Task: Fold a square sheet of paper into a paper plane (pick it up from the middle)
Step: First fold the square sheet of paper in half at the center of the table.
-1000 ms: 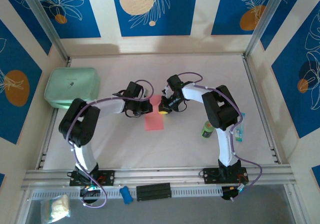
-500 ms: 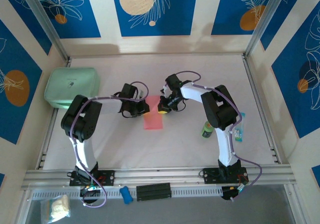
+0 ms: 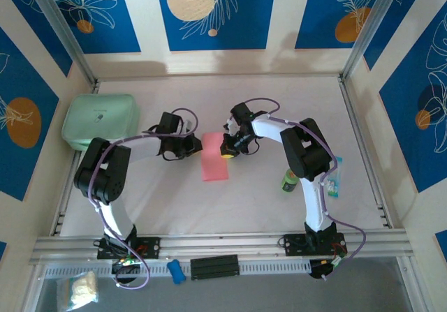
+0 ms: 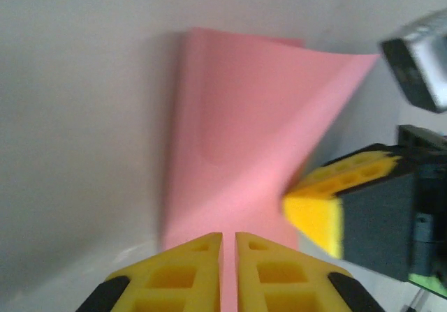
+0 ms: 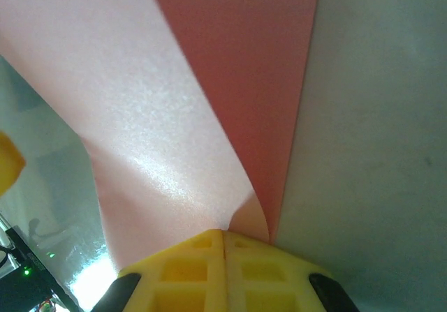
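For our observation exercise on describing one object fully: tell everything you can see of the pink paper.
The pink paper is thin and plain, doubled over into a long rectangle. It lies on the white table between the arms, with one layer curling upward. The right gripper is shut on its right edge.

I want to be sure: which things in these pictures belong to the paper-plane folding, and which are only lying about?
Belongs to the job:
- pink sheet of paper, partly folded
- left gripper
- right gripper, pinching the sheet

Lying about:
- mint-green case
- small green can
- blue object by the front rail
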You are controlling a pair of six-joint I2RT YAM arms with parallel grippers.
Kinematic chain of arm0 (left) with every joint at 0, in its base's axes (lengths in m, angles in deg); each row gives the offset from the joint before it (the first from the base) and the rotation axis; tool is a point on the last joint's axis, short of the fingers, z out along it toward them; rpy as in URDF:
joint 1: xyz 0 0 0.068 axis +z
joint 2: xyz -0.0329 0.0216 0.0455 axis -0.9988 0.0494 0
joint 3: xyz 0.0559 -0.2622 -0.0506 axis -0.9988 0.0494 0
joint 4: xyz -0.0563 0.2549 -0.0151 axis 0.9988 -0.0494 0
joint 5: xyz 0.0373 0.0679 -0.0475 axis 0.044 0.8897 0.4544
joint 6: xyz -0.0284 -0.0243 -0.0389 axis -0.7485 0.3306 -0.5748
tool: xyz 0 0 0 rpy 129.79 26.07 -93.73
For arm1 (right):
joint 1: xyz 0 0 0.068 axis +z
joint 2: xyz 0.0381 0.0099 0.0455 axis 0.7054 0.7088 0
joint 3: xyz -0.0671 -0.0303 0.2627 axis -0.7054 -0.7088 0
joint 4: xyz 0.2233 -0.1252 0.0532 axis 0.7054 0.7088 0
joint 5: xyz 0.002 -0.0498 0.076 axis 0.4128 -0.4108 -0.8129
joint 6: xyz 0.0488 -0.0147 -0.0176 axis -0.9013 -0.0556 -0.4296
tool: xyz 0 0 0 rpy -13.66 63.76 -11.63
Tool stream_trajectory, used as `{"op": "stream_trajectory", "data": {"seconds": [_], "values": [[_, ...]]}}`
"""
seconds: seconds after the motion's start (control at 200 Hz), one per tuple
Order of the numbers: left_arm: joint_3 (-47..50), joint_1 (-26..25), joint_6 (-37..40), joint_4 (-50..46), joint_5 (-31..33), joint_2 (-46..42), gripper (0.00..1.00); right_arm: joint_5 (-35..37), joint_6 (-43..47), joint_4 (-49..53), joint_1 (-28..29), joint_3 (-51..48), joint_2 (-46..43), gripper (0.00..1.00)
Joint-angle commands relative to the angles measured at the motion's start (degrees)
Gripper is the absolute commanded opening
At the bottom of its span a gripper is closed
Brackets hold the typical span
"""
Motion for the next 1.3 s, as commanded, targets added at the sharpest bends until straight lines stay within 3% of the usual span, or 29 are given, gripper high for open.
{"op": "stream_trajectory", "data": {"seconds": [0.0, 0.31, 0.45, 0.66, 0.785, 0.95, 1.116, 1.296], "values": [[-3.90, -1.59, -1.36, 1.80, -1.49, 3.85, 0.14, 15.44, 1.60, 7.31, -1.20, -3.11, 6.83, 0.02], [-7.32, -1.28, -2.20, -2.93, 3.59, 10.24, 0.13, 15.72, 2.79, 7.98, -1.54, -3.21, 6.83, 0.02], [-4.93, 0.94, 0.07, -4.02, 8.15, 9.59, 0.13, 14.98, 4.65, 8.10, -1.90, -3.23, 6.72, 0.02], [-3.62, 5.35, 3.47, -7.12, 10.01, 7.55, 0.13, 14.73, 5.79, 8.37, -2.12, -3.25, 6.74, 0.02], [-4.65, 6.40, 5.52, -8.32, 9.07, 4.53, 0.14, 14.58, 6.04, 8.54, -2.07, -3.21, 6.75, 0.02], [-4.39, 4.39, 4.74, -3.90, 2.41, 0.92, 0.12, 13.49, 7.19, 8.79, -1.60, -3.07, 6.68, 0.01], [-3.20, -0.05, 2.50, 0.44, 0.94, 0.14, 0.12, 12.55, 9.54, 8.90, -0.04, -3.60, 5.81, 0.01], [-1.90, -1.34, 0.60, 2.44, 1.50, 2.67, 0.12, 9.60, 11.57, 8.24, 1.16, -5.40, 4.05, 0.01]]}}
